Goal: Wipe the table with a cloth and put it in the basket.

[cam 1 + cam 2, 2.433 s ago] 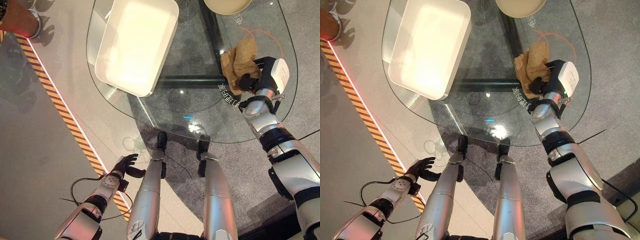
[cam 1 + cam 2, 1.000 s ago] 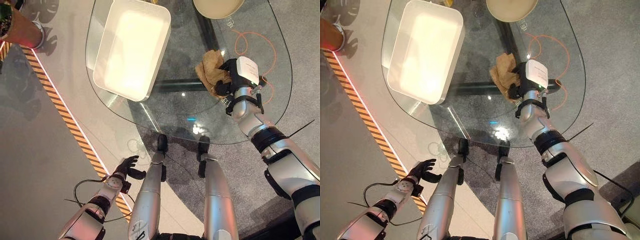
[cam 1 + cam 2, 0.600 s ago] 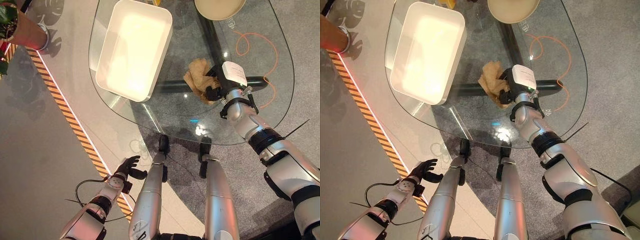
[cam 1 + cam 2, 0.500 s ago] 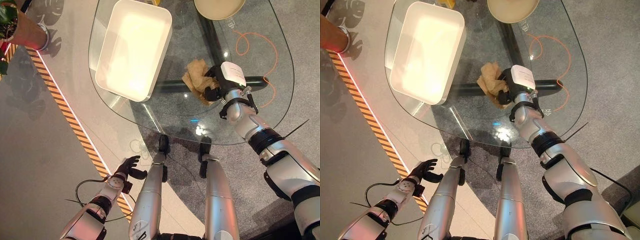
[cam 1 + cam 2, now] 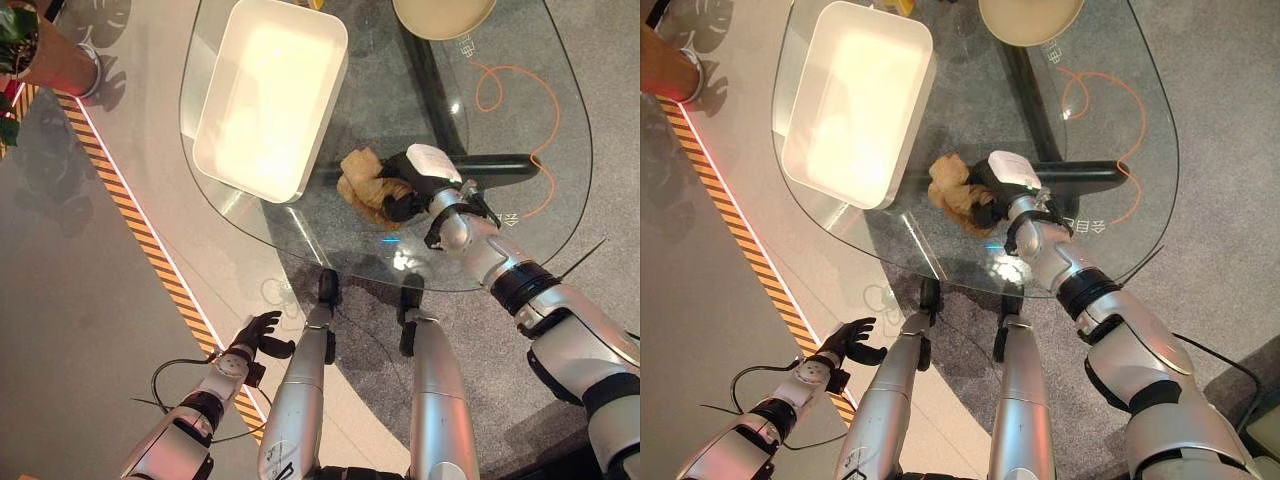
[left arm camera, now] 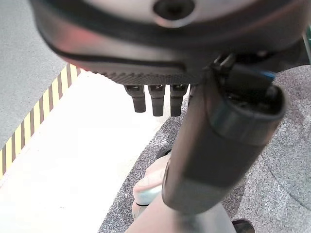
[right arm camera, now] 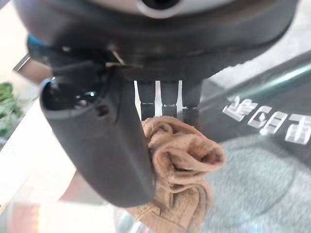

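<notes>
Cloth in right hand slid nearer basket.

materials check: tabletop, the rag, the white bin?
Tabletop: clear glass, glossy; the floor and dark base show through it and it throws light glints. Cloth: tan soft fabric, matte, bunched in folds under the right hand; it looks like cotton or terry, weave unclear. Basket: white, smooth, rigid, with rounded corners; probably plastic.
</notes>
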Tool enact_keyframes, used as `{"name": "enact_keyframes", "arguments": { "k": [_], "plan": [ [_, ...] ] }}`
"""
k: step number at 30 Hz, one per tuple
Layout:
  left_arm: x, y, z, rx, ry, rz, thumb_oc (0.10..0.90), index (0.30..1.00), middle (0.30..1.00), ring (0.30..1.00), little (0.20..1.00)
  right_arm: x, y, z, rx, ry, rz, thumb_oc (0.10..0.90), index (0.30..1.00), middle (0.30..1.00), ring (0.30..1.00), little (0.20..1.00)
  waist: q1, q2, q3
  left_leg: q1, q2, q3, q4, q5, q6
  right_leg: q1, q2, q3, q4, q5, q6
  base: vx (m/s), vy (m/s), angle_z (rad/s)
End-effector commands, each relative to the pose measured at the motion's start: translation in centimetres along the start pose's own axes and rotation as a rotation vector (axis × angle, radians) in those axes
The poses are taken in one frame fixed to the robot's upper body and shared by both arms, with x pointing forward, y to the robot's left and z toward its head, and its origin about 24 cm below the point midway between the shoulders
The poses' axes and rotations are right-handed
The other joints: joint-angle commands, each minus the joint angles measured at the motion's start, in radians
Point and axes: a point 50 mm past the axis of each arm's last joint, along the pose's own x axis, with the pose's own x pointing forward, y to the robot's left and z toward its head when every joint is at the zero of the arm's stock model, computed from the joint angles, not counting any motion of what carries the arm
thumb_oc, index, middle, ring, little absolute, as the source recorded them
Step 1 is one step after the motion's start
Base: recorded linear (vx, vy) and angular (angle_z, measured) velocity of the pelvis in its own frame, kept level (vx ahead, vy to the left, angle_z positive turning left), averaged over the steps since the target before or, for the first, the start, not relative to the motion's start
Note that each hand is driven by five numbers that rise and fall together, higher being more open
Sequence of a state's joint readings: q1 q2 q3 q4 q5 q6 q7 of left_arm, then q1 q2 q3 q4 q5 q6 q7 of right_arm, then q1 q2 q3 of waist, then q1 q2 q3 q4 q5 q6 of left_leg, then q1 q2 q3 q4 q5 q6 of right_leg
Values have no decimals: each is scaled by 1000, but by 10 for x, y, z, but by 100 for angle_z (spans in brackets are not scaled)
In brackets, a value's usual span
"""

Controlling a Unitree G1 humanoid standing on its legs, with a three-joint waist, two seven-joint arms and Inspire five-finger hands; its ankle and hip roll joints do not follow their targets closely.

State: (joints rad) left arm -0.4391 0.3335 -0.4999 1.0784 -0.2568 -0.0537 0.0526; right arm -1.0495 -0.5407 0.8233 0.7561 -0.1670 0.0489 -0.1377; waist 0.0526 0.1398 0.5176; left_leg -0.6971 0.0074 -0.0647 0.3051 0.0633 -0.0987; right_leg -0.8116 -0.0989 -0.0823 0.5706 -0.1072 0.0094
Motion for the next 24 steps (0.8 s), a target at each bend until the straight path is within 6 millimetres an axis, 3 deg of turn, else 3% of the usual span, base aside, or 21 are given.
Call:
{"name": "enact_keyframes", "arguments": {
  "k": [1,13,17,24],
  "plan": [
    [0,1,1,8,-4,-1,800,900,900,900,900,-8,48,70,72,-306,191,100,300,300,300,200,7,-21,2,-10,-85,98,79,-53,75,57,26,-60,-100,46,0,0,0,0],
    [1,2,4,-30,-12,13,800,900,900,900,900,-8,41,71,118,-307,138,100,300,300,300,200,5,-24,2,-11,-84,96,74,-48,75,54,27,-58,-104,52,1,0,0,0],
    [1,9,8,-143,-44,75,800,900,900,900,900,-6,35,64,157,-265,76,100,300,300,300,200,5,-25,2,-9,-83,95,71,-46,75,55,28,-57,-103,52,1,0,0,0],
    [-3,42,32,-464,-199,321,800,900,900,900,900,-2,17,46,306,-163,-90,100,300,300,300,200,14,-28,2,-9,-80,88,79,-48,75,51,26,-57,-88,46,2,0,0,0]
  ]
}}
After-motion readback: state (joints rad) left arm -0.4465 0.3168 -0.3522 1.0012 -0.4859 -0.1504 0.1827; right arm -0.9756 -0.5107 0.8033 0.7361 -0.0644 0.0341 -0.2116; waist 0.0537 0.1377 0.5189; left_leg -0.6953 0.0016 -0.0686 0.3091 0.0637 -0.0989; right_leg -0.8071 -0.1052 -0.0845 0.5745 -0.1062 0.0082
